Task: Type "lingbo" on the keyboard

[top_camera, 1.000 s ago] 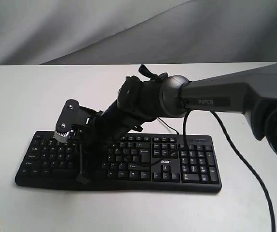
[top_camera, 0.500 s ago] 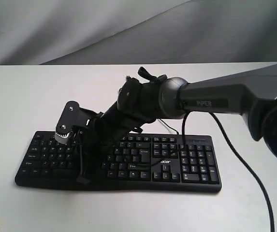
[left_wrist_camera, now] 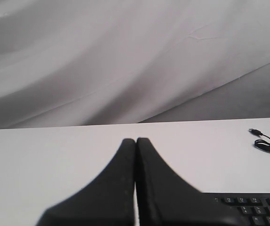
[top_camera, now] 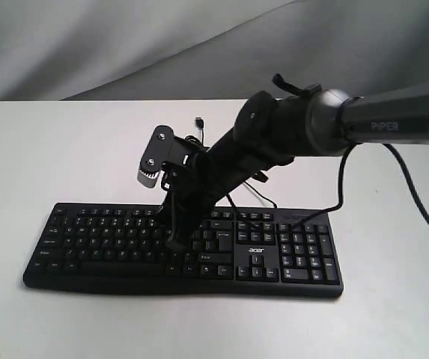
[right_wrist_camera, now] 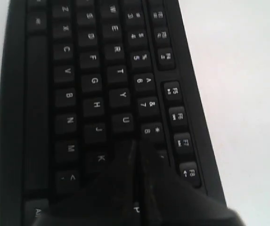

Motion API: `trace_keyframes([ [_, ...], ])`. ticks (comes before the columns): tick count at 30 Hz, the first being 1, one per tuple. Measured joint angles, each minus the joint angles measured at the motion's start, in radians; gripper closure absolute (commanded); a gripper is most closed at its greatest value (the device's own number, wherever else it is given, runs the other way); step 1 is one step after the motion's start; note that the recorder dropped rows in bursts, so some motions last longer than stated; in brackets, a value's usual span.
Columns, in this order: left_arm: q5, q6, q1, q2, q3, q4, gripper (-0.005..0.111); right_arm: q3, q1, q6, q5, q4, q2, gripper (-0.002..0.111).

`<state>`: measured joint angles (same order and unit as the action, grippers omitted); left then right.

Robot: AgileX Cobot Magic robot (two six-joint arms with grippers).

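Keyboard (top_camera: 94, 247) with white "acer" logo (top_camera: 256, 250) ("PIPER" on the arm (top_camera: 394, 123))

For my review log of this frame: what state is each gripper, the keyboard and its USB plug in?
Acer keyboard: flat on the table.
Right gripper: shut, tip down among the letter keys; pressing unclear.
Left gripper: shut, empty, clear of the keys.
USB plug: unplugged, lying on the table.

Robot lab test bench.
Plain white table (top_camera: 42, 142), draped grey cloth backdrop (top_camera: 124, 45), "PIPER"-marked robot arm (top_camera: 394, 123).
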<state>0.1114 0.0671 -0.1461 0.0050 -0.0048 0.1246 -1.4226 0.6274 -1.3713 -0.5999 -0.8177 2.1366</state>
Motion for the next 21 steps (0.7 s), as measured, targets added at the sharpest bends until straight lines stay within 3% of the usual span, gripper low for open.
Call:
trace_keyframes([
  [21,0.000,0.000,0.000,0.000,0.000,0.000,0.106,0.011,-0.009,-0.045,0.009,-0.050,0.023,0.108],
])
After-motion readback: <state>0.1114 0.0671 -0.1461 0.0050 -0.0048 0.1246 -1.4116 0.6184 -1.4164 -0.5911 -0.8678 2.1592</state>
